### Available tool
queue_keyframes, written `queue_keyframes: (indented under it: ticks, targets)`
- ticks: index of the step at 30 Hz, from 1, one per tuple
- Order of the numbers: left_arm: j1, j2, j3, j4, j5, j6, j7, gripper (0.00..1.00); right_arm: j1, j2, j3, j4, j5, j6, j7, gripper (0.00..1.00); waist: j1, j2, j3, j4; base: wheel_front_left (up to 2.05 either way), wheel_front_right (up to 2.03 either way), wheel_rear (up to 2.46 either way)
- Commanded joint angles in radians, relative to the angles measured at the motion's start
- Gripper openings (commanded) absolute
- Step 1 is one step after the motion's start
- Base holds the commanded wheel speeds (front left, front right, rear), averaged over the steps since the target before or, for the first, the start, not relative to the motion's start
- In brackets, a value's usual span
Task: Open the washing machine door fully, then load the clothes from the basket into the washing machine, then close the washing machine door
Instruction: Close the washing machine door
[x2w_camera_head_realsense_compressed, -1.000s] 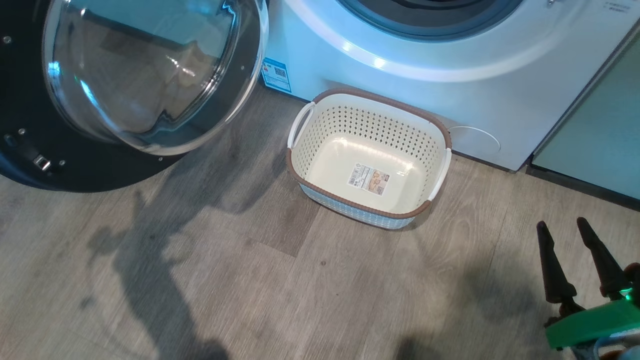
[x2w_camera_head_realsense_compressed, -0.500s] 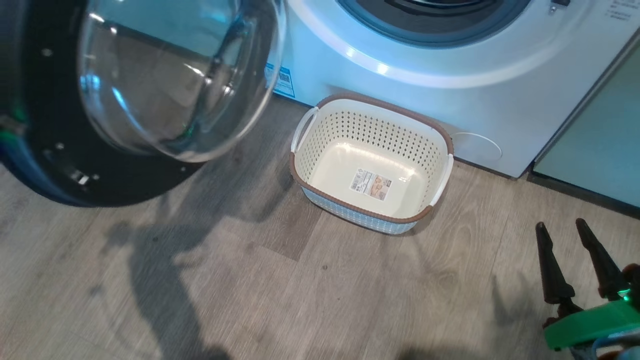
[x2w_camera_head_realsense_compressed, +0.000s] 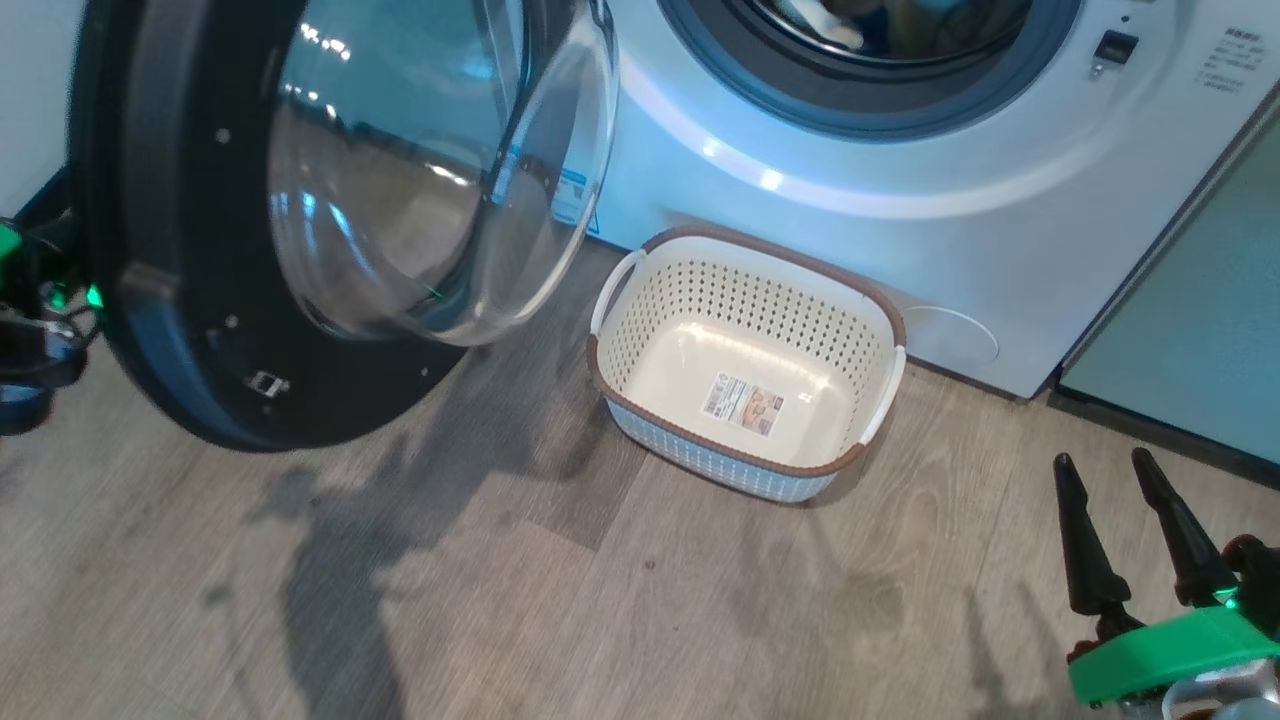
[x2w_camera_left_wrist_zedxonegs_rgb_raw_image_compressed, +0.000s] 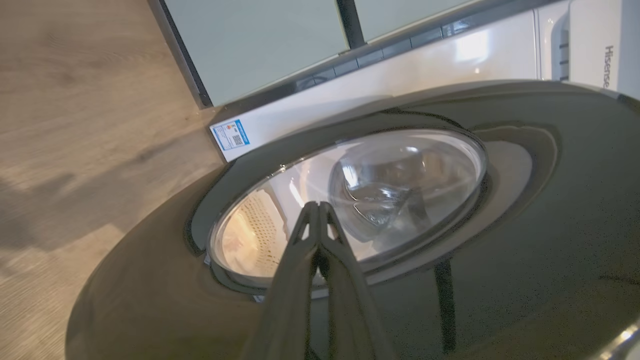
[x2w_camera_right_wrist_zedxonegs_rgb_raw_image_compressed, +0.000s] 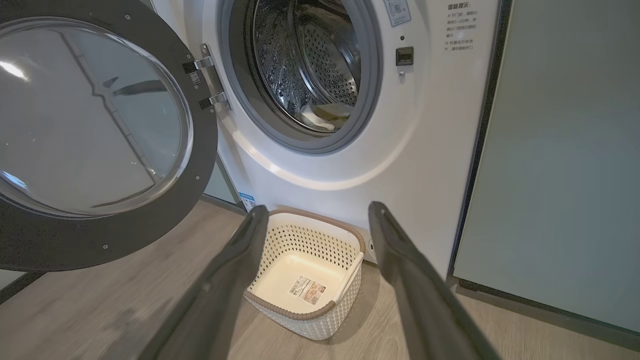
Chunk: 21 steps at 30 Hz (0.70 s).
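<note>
The washing machine door (x2w_camera_head_realsense_compressed: 180, 300) stands partly open at the left, its glass bowl (x2w_camera_head_realsense_compressed: 430, 200) bulging toward the white washing machine (x2w_camera_head_realsense_compressed: 800, 170). The cream basket (x2w_camera_head_realsense_compressed: 800, 262) sits empty on the floor before the machine, only a label on its floor. Pale clothes (x2w_camera_right_wrist_zedxonegs_rgb_raw_image_compressed: 325, 115) lie inside the steel drum. My left gripper (x2w_camera_left_wrist_zedxonegs_rgb_raw_image_compressed: 316, 206) is shut on nothing, its tips at the door's glossy outer face (x2w_camera_left_wrist_zedxonegs_rgb_raw_image_compressed: 500, 250) near the window. My right gripper (x2w_camera_head_realsense_compressed: 1102, 462) hangs open over the floor right of the basket (x2w_camera_right_wrist_zedxonegs_rgb_raw_image_compressed: 310, 325), nothing between its fingers.
Pale green cabinets (x2w_camera_head_realsense_compressed: 1180, 340) stand right of the machine, and more (x2w_camera_left_wrist_zedxonegs_rgb_raw_image_compressed: 260, 45) behind the door. Part of my left arm (x2w_camera_head_realsense_compressed: 25, 300) shows behind the door's edge. Wood-look floor (x2w_camera_head_realsense_compressed: 600, 600) stretches in front of the basket.
The door has swung toward the machine, turning more edge-on. The camera has tilted up, showing the drum mouth. My left arm now shows behind the door. The right gripper stays open.
</note>
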Motion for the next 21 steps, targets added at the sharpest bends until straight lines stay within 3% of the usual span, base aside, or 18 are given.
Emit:
queue_keyframes:
  ticks: [1,8,21]
  targets:
    - [-0.014,0.046,0.023,-0.041,-0.014,-0.006,0.014,0.00,-0.004,-0.009,0.012,-0.026,-0.005,0.000,-0.010,1.00,0.0000,0.0000,-0.007,0.000,0.00,0.00,0.00]
    - [0.037,0.014,0.000,-0.114,-0.047,-0.006,0.109,0.00,0.007,0.010,0.012,-0.019,-0.001,0.000,-0.010,1.00,0.0000,0.0000,-0.040,-0.003,0.00,0.00,0.00]
    - [0.108,-0.100,-0.037,-0.246,-0.115,-0.006,0.231,0.00,0.023,0.029,0.001,-0.015,-0.001,0.000,-0.010,1.00,0.0000,0.0000,-0.080,-0.042,0.00,0.00,0.00]
